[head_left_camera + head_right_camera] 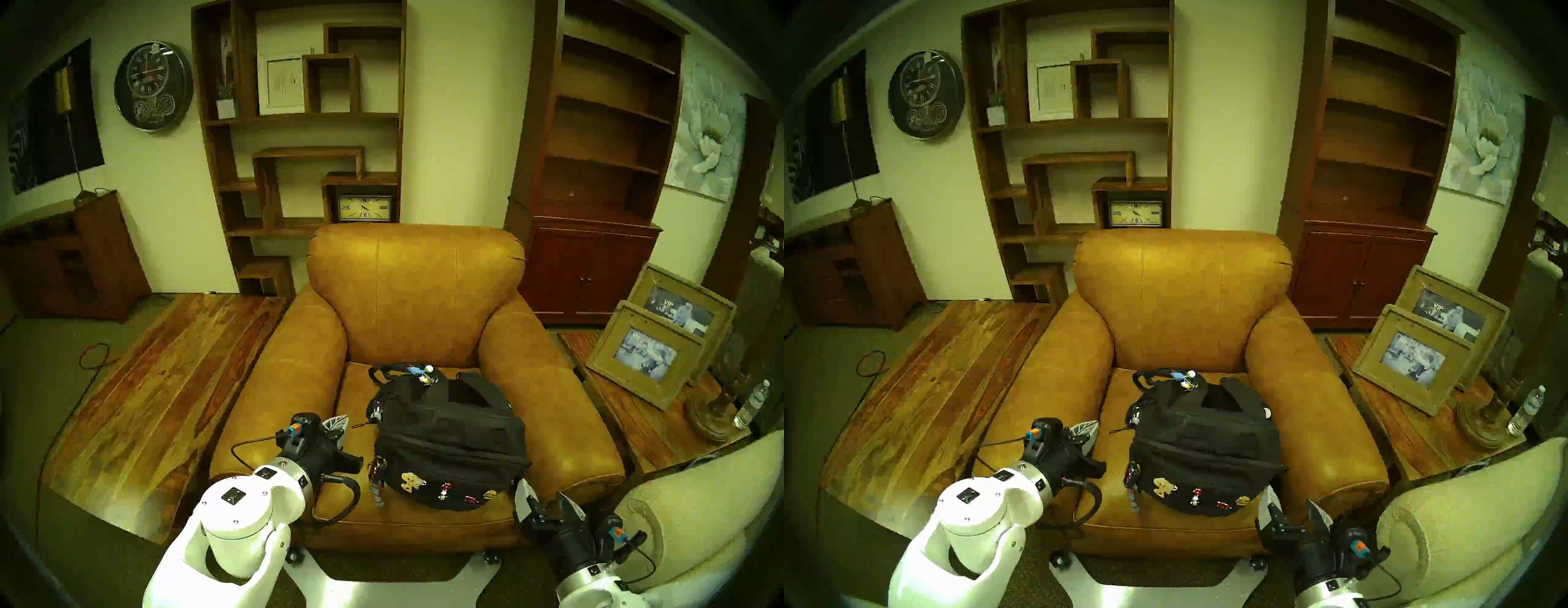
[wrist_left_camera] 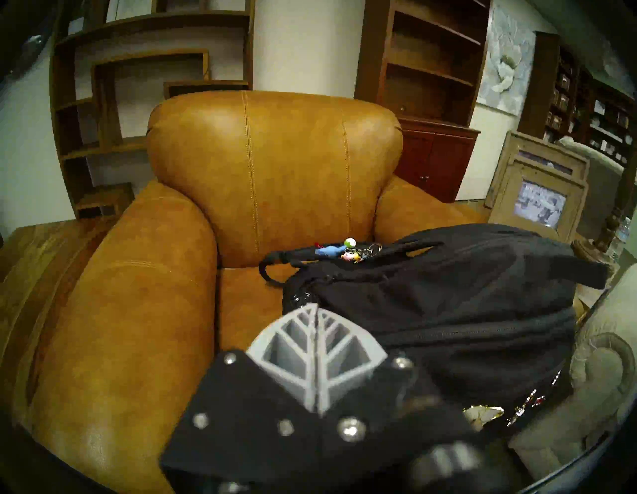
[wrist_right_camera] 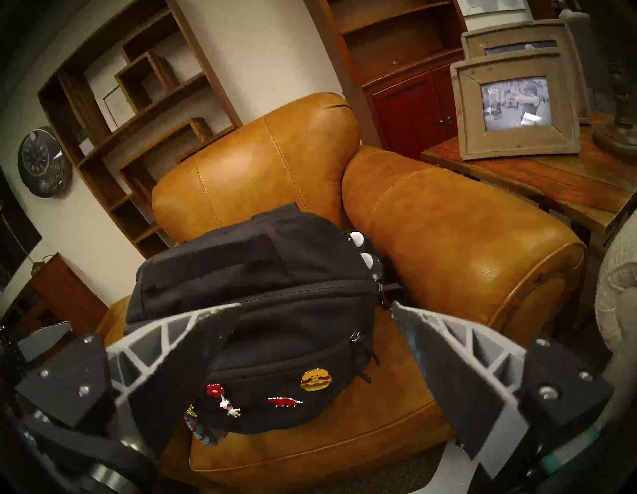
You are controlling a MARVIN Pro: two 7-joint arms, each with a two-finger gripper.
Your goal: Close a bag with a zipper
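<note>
Nothing's really started on this one yet. The bag is lying on the seat of the armchair, pin-covered pocket facing me, and neither end effector is touching it. The right end effector sits just off the bag's near right corner with its fingers spread wide and nothing in them. In the right wrist view the pocket is straight ahead between the fingers. The left end effector hovers over the seat just left of the bag, fingers pressed together, empty as far as I can see.

The zipper I can only partly make out: a small metal pull near the pocket's right end, ahead of the right end effector. I can't tell how much is open, so my guess is the whole closing run is still to do.

The bag's soft, slumpy black fabric, domed on top, so it'll probably bunch when pulled. The chair's smooth tan leather, likely slippery underneath.
</note>
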